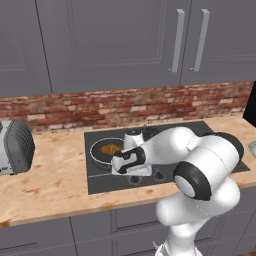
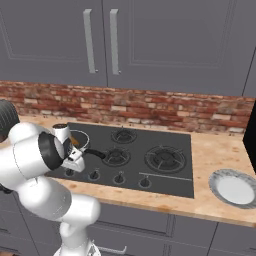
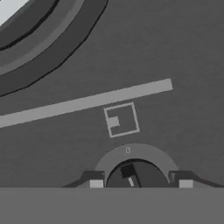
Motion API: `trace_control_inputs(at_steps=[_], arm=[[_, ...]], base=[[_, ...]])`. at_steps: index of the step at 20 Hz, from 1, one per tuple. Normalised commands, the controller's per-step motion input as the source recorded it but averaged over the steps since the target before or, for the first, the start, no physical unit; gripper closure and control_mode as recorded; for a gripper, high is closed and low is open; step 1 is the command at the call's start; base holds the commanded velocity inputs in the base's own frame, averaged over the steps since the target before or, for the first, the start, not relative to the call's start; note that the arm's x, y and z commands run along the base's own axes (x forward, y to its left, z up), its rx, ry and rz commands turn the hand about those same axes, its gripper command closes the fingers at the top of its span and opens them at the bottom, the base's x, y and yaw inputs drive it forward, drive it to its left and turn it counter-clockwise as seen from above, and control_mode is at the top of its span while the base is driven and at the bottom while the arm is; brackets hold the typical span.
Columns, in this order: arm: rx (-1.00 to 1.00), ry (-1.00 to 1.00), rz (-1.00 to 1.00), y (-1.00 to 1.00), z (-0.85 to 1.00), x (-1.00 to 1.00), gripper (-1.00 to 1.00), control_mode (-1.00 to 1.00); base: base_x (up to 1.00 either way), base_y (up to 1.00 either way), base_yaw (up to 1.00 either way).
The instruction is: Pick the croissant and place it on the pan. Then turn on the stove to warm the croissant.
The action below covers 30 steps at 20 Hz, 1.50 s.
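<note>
- Croissant (image 1: 108, 149) lies inside the pan (image 1: 98, 156) on the stove (image 2: 165, 134), left burner; placement looks done.
- Gripper (image 3: 141, 183) hangs over a knob (image 3: 135, 175), fingers either side; clamped or not, cannot tell.
- Advice: centre on the knob, close squarely, then rotate without slipping.

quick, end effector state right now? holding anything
End effector: fingers on either side of a small round black stove knob, apparently closed on it. The golden-brown croissant already lies in the round dark frying pan.
</note>
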Motion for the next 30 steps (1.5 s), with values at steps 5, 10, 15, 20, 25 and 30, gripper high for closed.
trace_control_inputs(at_steps=[5, 10, 15, 20, 25, 30], arm=[[-0.02, -0.33, 0.39, -0.20, -0.47, -0.65, 1.00, -1.00], [0.00, -0.35, 0.48, -0.08, -0.45, -0.24, 1.00, -1.00], [0.00, -0.16, 0.54, 0.00, -0.41, 0.00, 1.00, -1.00], [0.00, -0.01, 0.65, -0.01, -0.42, 0.05, 1.00, -1.00], [-0.06, -0.03, 0.63, -0.10, -0.44, -0.15, 1.00, -1.00], [-0.17, -0.19, 0.28, -0.04, -0.04, -0.78, 1.00, -1.00]], base=[[0.00, 0.00, 0.00], [0.00, 0.00, 0.00], [0.00, 0.00, 0.00], [0.00, 0.00, 0.00], [0.00, 0.00, 0.00], [0.00, 0.00, 0.00]])
